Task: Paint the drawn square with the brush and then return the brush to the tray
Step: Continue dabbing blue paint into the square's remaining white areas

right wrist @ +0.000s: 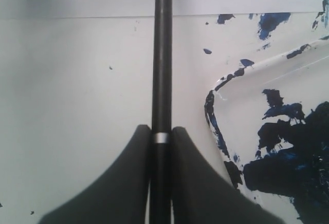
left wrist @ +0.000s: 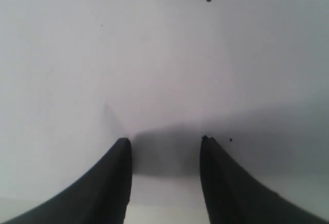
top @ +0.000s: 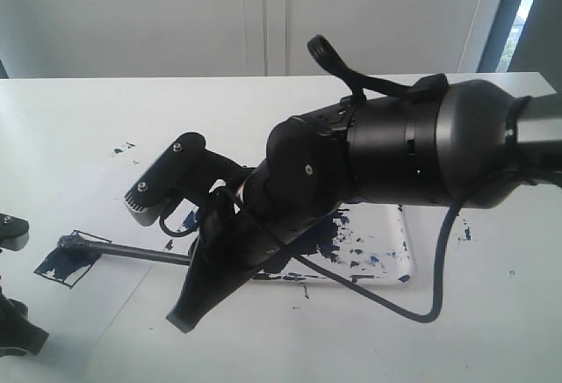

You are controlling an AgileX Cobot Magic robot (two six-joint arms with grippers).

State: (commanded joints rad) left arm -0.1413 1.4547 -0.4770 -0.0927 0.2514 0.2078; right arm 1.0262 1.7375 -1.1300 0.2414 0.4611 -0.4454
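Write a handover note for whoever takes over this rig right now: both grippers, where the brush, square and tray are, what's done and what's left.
Right gripper: shut on the brush, which is held low over the paper with its tip at the drawn square.
Left gripper: open and empty, above blank paper near the square.
Tray: on the table beside the right gripper, blotched with dark blue paint and partly hidden by the right arm in the exterior view.
Done: brush is in hand and the square is partly covered in dark blue.
Left: fill what looks like a blank part of the square, then return the brush to the tray.
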